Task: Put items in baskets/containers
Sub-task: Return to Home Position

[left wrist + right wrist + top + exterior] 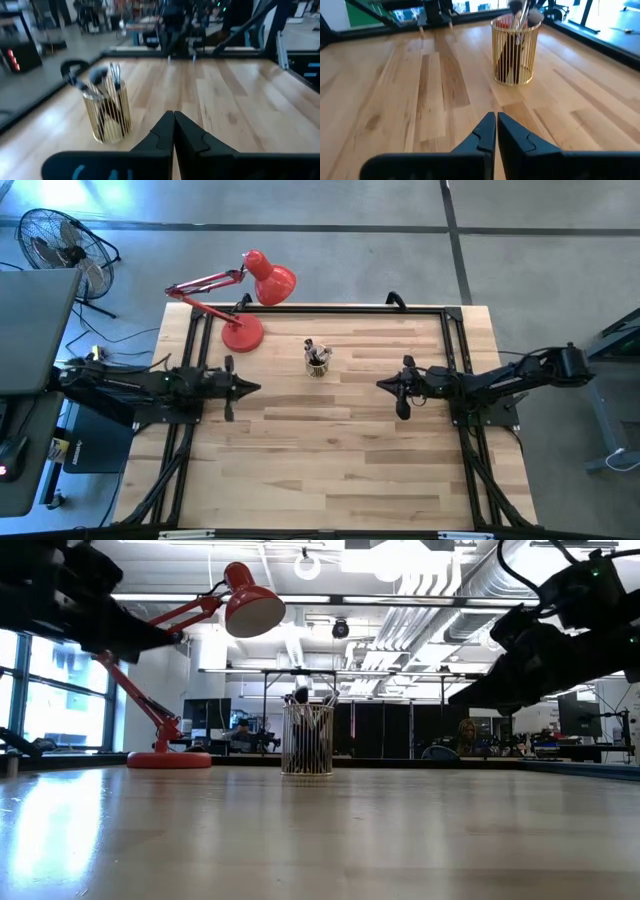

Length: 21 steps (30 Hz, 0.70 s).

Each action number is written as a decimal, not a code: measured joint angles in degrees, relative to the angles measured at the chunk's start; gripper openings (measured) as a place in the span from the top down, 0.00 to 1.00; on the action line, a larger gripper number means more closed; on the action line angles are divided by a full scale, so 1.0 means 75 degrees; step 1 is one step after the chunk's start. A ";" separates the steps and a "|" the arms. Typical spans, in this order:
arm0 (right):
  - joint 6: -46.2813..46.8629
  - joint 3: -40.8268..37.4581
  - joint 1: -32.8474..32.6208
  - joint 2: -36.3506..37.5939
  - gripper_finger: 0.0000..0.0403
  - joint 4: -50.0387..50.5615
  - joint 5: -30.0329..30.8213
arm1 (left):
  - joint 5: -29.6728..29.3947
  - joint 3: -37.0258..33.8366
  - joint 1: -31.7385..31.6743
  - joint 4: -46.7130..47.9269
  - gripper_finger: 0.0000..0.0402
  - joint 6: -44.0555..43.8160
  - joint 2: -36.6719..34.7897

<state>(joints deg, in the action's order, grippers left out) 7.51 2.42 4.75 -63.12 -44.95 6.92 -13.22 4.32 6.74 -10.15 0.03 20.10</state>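
Inside the cup (318,366), brushes (314,348) standing up. Well apart from the cup, left gripper (256,388) and right gripper (381,384) pinched closed, holding nothing. Looks done.

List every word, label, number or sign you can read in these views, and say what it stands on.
No text can be read in any view.
Pale blue marks on the body of the left gripper: too blurred to read.
The gold wire holder and the red lamp show no lettering.
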 joint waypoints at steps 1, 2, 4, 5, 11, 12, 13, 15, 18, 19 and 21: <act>0.0003 0.0000 0.0000 0.0035 0.98 -0.0026 0.0000 | 0.0008 0.0000 0.0000 0.0208 1.00 0.0131 -0.0344; 0.0000 0.0000 0.0000 0.0067 0.99 -0.0012 0.0000 | 0.0020 0.0000 0.0000 0.0397 1.00 0.0219 -0.0697; 0.0000 0.0002 0.0000 0.0137 1.00 -0.0001 -0.0003 | 0.0067 0.0000 0.0000 0.0777 1.00 0.0380 -0.1417; 0.0000 0.0003 0.0000 0.0168 0.99 -0.0008 -0.0002 | 0.0096 0.0000 0.0000 0.1017 1.00 0.0429 -0.1806; 0.0002 0.0006 0.0000 0.0223 0.99 -0.0031 -0.0042 | 0.0398 -0.0029 -0.0122 0.1140 1.00 0.0607 -0.2625; 0.0000 0.0009 0.0000 0.0216 0.99 -0.0067 -0.0055 | 0.0610 -0.0061 -0.0228 0.0949 1.00 0.0655 -0.2602; 0.0000 0.0012 0.0000 0.0228 0.99 -0.0057 -0.0061 | 0.0838 -0.0132 -0.0368 0.0721 1.00 0.0692 -0.2599; 0.0003 0.0009 0.0000 0.0231 1.00 -0.0128 -0.0123 | 0.1341 -0.0372 -0.0733 0.0255 1.00 0.0720 -0.2641; 0.0005 0.0012 0.0000 0.0231 0.99 -0.0226 -0.0205 | 0.1998 -0.0451 -0.1433 0.0089 1.00 0.0568 -0.2618; 0.0006 0.0012 0.0000 0.0231 0.99 -0.0257 -0.0226 | 0.2179 -0.0455 -0.1689 0.0151 1.00 0.0410 -0.2613; 0.0012 0.0012 0.0000 0.0231 0.99 -0.0332 -0.0253 | 0.2621 -0.0458 -0.2133 0.0424 1.00 0.0269 -0.2623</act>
<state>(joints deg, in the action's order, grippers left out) 7.59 2.50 4.75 -61.39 -47.43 5.02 6.44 0.89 -9.26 -6.97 2.04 0.43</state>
